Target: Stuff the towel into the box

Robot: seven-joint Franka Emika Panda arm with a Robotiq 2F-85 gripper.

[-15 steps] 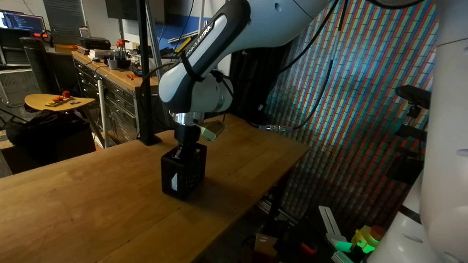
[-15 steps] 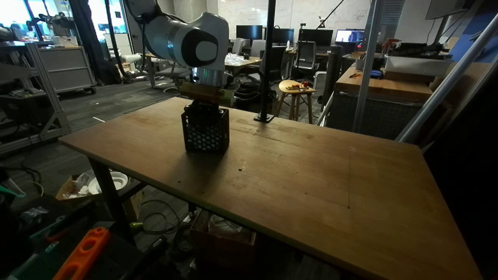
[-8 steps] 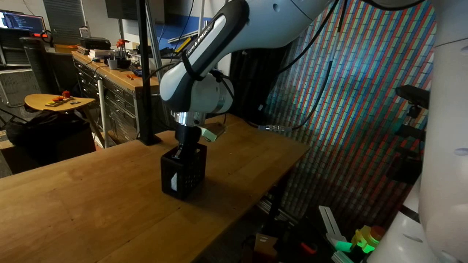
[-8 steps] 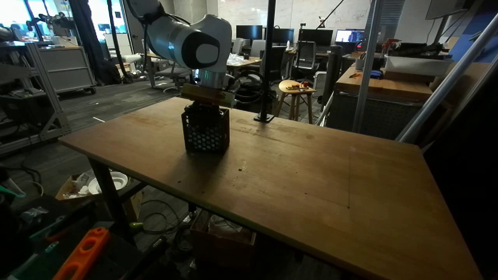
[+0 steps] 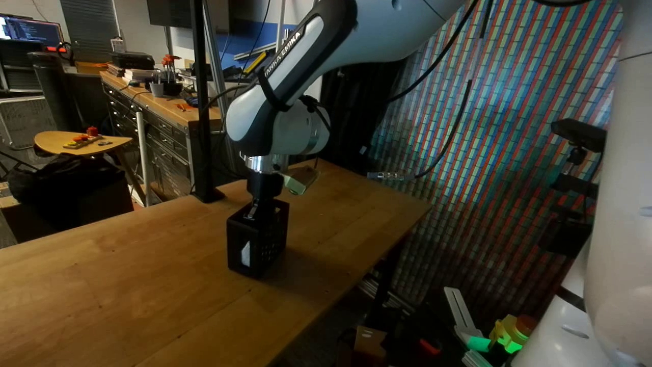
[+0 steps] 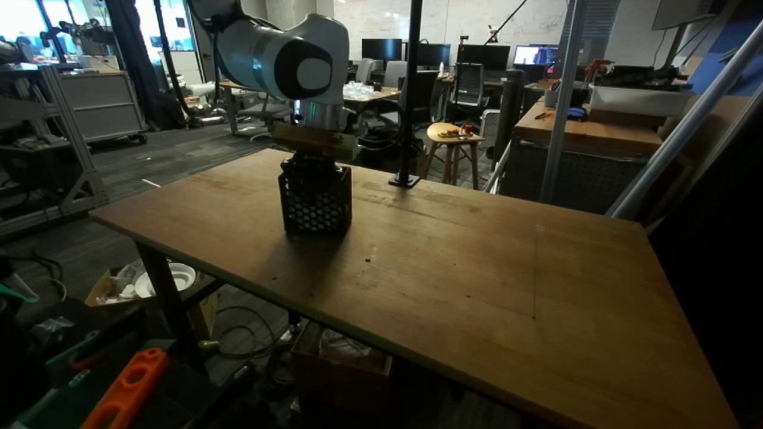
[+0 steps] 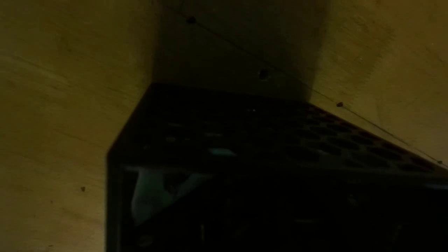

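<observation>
The black box (image 5: 270, 250) with honeycomb holes stands upright on the table; it also shows in an exterior view (image 6: 347, 205) and in the wrist view (image 7: 113, 203). A pale towel (image 5: 245, 255) shows through the box's side opening, and part of it lies inside the corner in the wrist view (image 7: 148, 199). Most of the towel is hidden by the box walls and darkness. My gripper (image 5: 259, 211) points down into the open top of the box, also in an exterior view (image 6: 311, 170). Its fingertips are inside and too dark to tell open from shut.
The wooden table (image 6: 465, 268) carries the box near its far edge. A black upright post (image 5: 202, 127) stands on the table edge close to the arm; it also shows in an exterior view (image 6: 410, 107). A cable (image 5: 448, 132) hangs beside the arm.
The arm dipped slightly, then rose a little from half a second ago to now. The box has shifted very slightly with it. The gripper stays at the box's opening.
</observation>
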